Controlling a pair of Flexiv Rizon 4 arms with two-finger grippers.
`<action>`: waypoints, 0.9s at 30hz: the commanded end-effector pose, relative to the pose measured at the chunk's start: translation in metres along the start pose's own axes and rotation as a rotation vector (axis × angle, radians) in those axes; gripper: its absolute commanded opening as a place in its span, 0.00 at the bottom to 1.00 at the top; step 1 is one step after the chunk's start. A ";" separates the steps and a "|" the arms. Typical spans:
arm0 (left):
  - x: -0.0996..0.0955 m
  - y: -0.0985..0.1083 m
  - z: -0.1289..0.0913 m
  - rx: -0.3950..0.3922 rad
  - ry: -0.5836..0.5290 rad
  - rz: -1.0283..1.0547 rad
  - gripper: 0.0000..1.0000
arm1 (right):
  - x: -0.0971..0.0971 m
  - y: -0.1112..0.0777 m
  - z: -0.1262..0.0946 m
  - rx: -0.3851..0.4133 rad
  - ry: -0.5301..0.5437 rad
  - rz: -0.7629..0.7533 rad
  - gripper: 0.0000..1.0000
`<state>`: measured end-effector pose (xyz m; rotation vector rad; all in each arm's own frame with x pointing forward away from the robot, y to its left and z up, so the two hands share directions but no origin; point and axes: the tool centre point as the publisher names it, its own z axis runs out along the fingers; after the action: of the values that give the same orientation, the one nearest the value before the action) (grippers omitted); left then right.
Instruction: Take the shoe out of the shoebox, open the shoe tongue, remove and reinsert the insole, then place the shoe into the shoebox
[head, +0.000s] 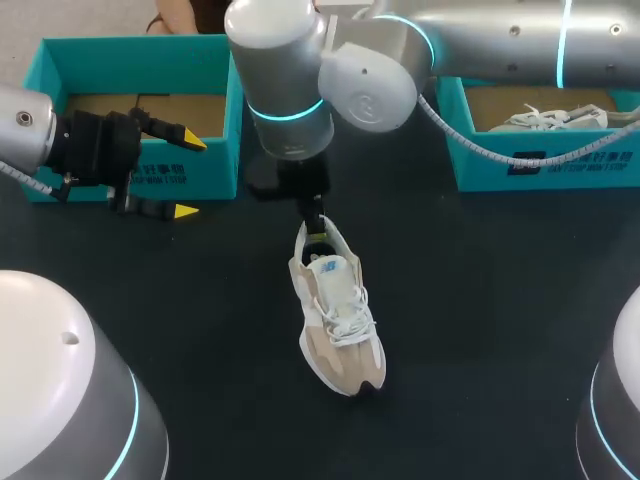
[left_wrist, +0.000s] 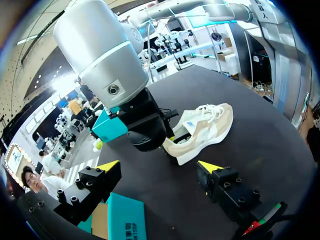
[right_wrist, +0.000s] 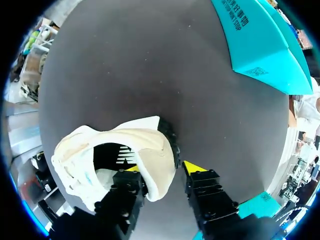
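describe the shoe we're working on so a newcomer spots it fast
At the middle of the black table lies a beige-and-white sneaker, the right gripper straddling its heel. The only other shoe sits inside the right-hand teal shoebox.
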<state>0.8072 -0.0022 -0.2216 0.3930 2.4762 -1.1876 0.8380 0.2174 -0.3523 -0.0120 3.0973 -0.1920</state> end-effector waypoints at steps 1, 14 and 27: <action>0.001 0.000 0.000 -0.002 0.000 0.001 1.00 | 0.001 0.001 0.006 0.010 0.016 0.008 0.00; 0.001 0.000 0.000 -0.002 0.000 0.001 1.00 | 0.018 -0.048 -0.073 0.135 -0.001 0.150 0.00; 0.001 0.000 0.000 -0.002 0.000 0.001 1.00 | 0.006 -0.103 -0.184 0.136 -0.154 0.174 0.00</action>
<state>0.8072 -0.0022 -0.2216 0.3930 2.4762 -1.1876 0.8357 0.1598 -0.1970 0.2673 2.9324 -0.4233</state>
